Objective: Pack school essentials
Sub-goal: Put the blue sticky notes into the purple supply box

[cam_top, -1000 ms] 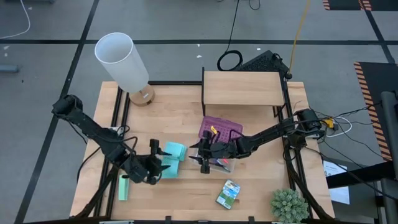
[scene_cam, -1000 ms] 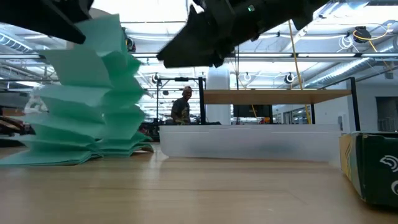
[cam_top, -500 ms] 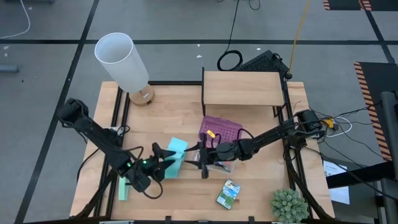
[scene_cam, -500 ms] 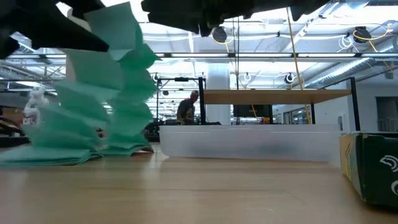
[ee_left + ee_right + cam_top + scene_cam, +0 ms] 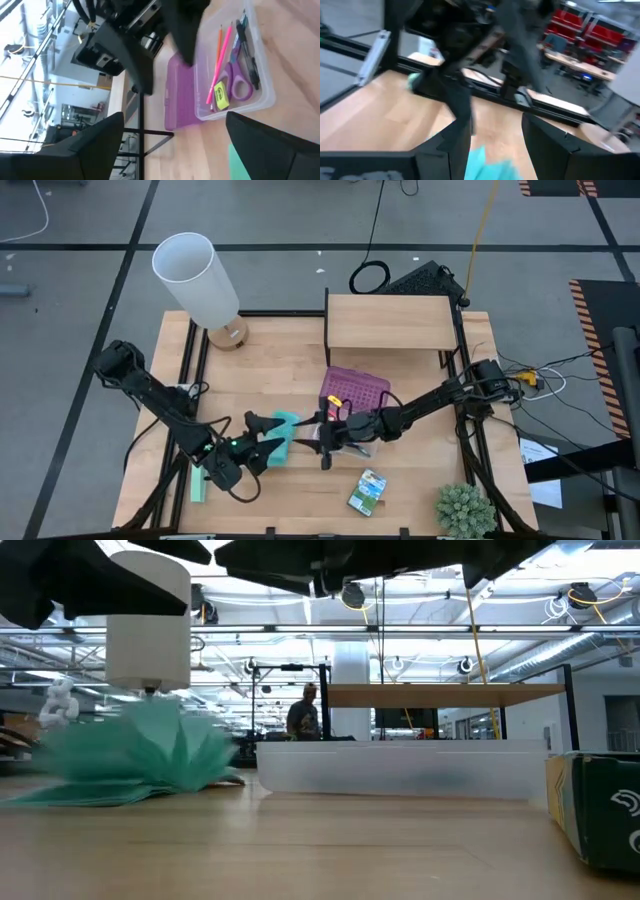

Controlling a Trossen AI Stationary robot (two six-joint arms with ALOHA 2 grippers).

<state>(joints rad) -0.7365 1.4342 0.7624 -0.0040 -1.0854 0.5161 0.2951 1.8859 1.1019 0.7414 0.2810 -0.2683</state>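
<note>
The clear case [image 5: 235,65] with its purple lid [image 5: 180,95] open lies mid-table. It holds an orange pencil, a red pencil, purple-handled scissors [image 5: 239,85], a yellow piece [image 5: 221,96] and a black pen. A mint-green paper pad [image 5: 284,435] lies collapsed on the table [image 5: 140,755] left of the case. My left gripper [image 5: 262,442] stands open just left of the pad and above it, and grips nothing [image 5: 172,145]. My right gripper [image 5: 318,442] hovers open right of the pad, between pad and case [image 5: 495,135]. The green crayon box [image 5: 367,490] lies near the front edge.
A white lamp [image 5: 195,275] stands at the far left. A wooden shelf [image 5: 390,320] stands at the far middle and a small plant [image 5: 465,510] at the near right corner. A second mint-green block [image 5: 198,485] lies at the near left. A person shows in the room beyond [image 5: 305,710].
The mint-green pad had been pulled up like an accordion under my left gripper. Its top has come away, and the pad has dropped back into a low heap on the table. My right gripper has shifted a little toward the table's left, nearer the pad.
</note>
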